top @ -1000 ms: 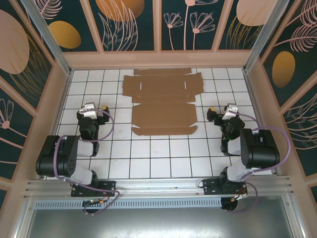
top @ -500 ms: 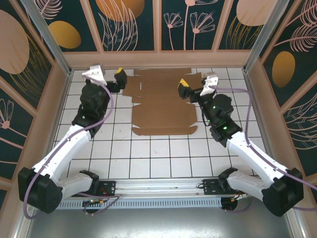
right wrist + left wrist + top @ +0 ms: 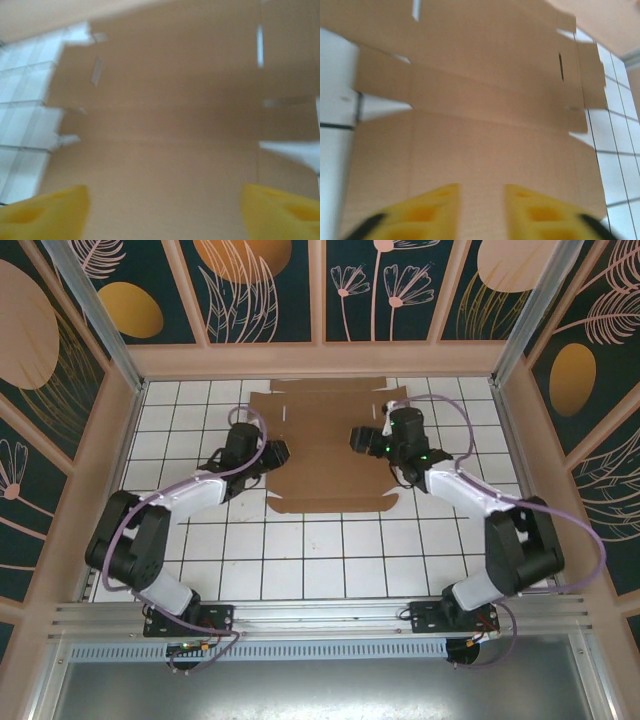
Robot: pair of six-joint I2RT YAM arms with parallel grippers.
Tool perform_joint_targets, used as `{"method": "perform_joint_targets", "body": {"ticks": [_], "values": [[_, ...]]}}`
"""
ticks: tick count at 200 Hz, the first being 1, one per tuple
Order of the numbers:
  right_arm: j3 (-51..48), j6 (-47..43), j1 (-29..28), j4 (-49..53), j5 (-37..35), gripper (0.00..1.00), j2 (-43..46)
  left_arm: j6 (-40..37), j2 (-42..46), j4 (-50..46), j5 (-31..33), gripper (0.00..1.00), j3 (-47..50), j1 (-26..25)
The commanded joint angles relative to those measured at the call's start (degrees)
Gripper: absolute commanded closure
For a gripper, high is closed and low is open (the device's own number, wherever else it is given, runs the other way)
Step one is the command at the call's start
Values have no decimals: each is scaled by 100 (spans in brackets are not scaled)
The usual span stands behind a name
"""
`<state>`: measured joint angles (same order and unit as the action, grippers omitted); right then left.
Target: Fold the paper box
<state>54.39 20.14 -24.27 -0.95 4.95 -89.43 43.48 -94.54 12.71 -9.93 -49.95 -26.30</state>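
On the far surface (image 3: 320,560) | box (image 3: 330,472) is lying flat | left fingers (image 3: 432,212), right fingers (image 3: 45,212) are hanging open over it, empty | tip: going low, lifting both side flaps together

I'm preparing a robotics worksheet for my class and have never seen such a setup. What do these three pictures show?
Two robot arms are bolted at the near edge of a white tiled table. The wide picture looks down from above. The other two come from cameras on the wrists, so the yellow shapes there are each gripper's own fingers. The paper box, a flat unfolded brown cardboard sheet, lies on the table. The left gripper and right gripper reach over it from either side, both open, holding nothing.
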Motion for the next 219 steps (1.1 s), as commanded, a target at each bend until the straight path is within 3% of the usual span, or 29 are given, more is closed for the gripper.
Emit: {"method": "perform_joint_targets", "body": {"ticks": [1,22,75,90,102,139,219], "values": [[388,99,168,289,180,75,-323,100,-376,133,-297,100,-331,-188],[883,-174,124,880,-43,100,-1017,23,-839,-278,-95,100,-719,-322],[1117,-446,-36,983,-261,100,-1635,218,-1602,-1101,58,100,-1451,-322],[1137,-483,-110,946,-372,84,-1682,176,-1714,-1148,40,100,-1473,-318],[1167,-556,-197,970,-488,81,-1764,165,-1754,-1187,64,100,-1448,-322],[1249,-481,-266,1326,-1089,84,-2130,230,-1703,-1271,163,100,-1222,-324],[266,-37,-427,1187,-965,87,-1675,252,-1746,-1483,550,100,-1035,-318]]}}
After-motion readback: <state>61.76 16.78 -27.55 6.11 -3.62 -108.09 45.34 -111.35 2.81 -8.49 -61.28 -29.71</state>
